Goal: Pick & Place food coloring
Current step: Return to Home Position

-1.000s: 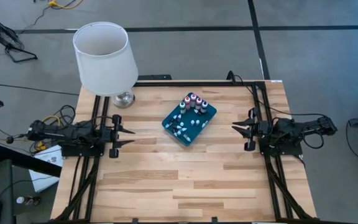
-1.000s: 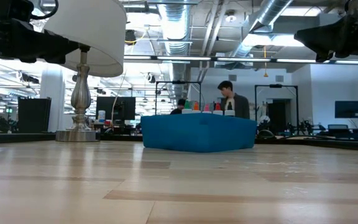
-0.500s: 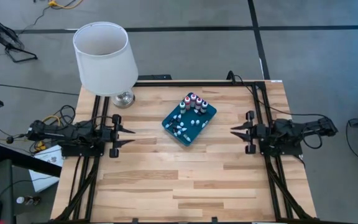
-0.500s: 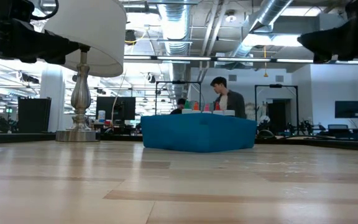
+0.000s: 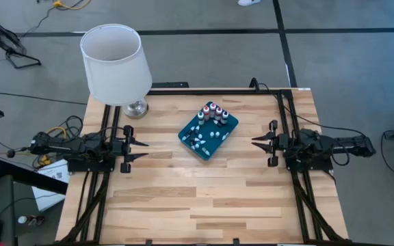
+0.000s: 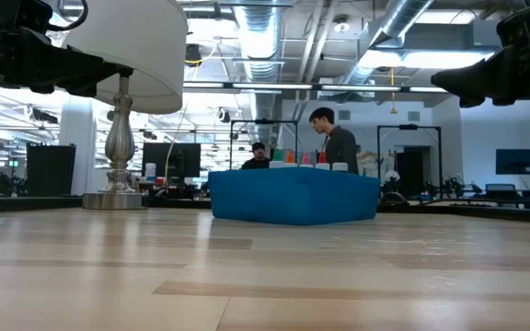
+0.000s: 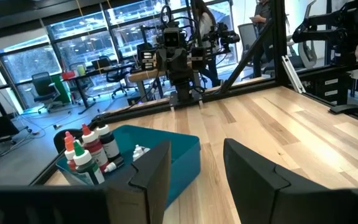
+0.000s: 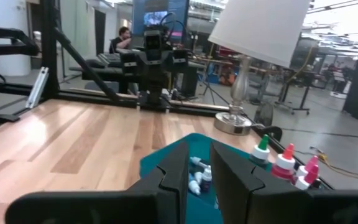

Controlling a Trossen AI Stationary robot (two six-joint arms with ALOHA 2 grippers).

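Observation:
The food coloring is a set of tiny bottles in a teal tray at the table's middle. A few stand upright with red and green tops in the tray's far corner, and smaller whitish ones lie on the tray floor. The standing bottles also show in the left wrist view and the right wrist view. My left gripper hovers open at the table's left edge, pointing level at the tray. My right gripper hovers at the right edge, pointing level at the tray, fingers drawn almost together with nothing between them.
A lamp with a white shade stands on a silver base at the far left corner. Bare wood lies on the near half of the table. Black frame rails run along both sides. People stand in the room beyond.
My right gripper has sunk a little and swung so that it points straight across the table toward the tray. Its fingers keep the same narrow gap. The tray and bottles have not moved. A person in the room behind has walked leftward.

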